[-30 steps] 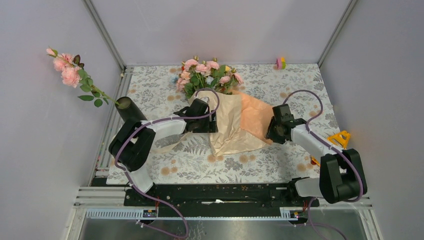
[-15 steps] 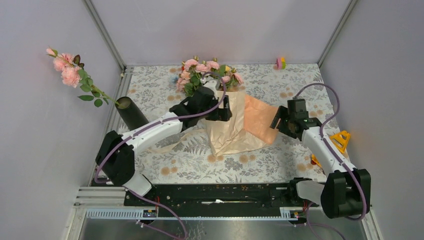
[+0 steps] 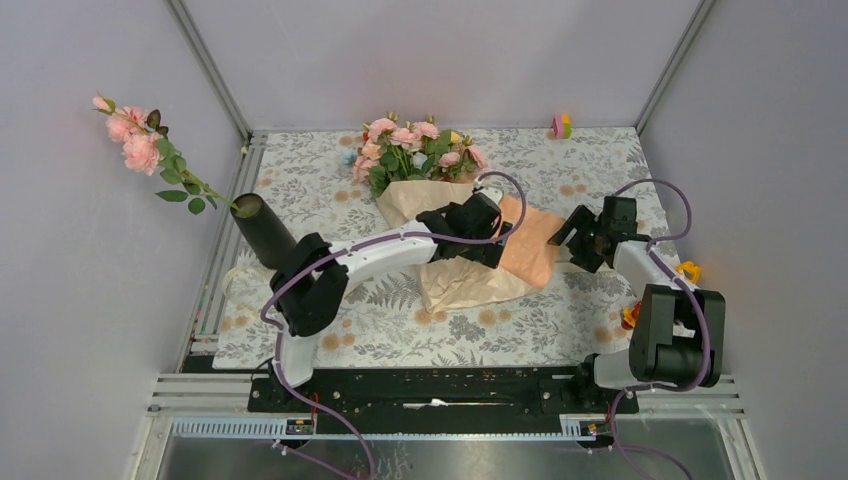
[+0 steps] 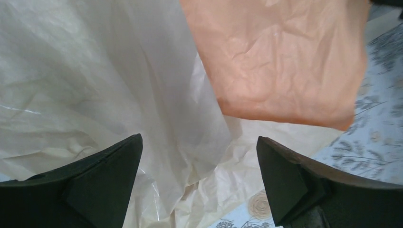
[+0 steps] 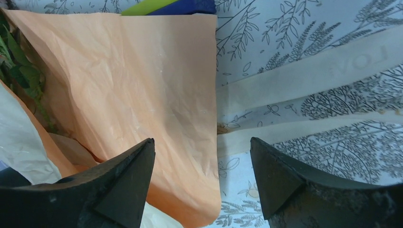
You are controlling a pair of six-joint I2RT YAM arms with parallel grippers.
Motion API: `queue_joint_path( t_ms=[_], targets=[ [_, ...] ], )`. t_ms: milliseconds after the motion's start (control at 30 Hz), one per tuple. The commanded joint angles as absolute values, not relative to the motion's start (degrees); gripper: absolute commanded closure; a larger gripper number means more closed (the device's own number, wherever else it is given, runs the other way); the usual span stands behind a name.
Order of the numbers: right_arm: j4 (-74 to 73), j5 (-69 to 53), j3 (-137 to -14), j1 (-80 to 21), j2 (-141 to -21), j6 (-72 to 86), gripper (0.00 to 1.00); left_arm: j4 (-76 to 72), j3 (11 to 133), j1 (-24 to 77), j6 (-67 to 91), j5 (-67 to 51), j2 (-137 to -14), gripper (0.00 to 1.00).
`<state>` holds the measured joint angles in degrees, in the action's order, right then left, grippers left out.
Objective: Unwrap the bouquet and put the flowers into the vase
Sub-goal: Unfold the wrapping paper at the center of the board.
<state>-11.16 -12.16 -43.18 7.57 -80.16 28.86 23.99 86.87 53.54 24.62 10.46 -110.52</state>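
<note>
Well left of the bouquet [image 3: 455, 225], the black vase [image 3: 262, 230] stands at the left edge of the worktop [image 3: 300, 170]. A pink rose [image 3: 135, 145] is already in the vase, its stem leaning out to the left. The left arm reaches across from that side, and its left fingers [image 4: 95, 185] hang over the bouquet's beige wrapping [image 4: 95, 71], spread wide with nothing between them.

The bouquet lies near the middle of the worktop with its paper opened out, the beige sheet to the left and a peach-orange sheet [image 3: 525, 245] to the right. The flowers [image 3: 415, 150] bunch at the paper's far end, heads toward the back wall.

At the bouquet's right edge the right fingers [image 5: 119, 190] are also released, straddling the border of the peach-orange sheet. Cream ribbon [image 5: 304, 80] lies flat on the worktop just right of that border. A small pink and green toy [image 3: 560, 126] sits far behind and to the right of the bouquet.
</note>
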Motion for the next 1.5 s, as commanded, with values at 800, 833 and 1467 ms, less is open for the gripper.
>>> queue_joint_path(
  t_ms=[800,833,1467],
  targets=[
    [-0.60,-19.85,-44.04,7.82,-90.24,30.76,0.76,29.31,89.29,59.16,17.13,24.76,-111.01,0.71],
    [-0.61,-19.86,-44.03,7.82,-90.28,30.72,0.78,28.94,89.05,59.15,17.18,24.62,-110.65,0.73],
    [-0.59,-18.81,-44.59,7.87,-91.41,30.58,0.99,27.69,73.73,54.61,25.46,26.53,-89.64,1.00]
  ],
)
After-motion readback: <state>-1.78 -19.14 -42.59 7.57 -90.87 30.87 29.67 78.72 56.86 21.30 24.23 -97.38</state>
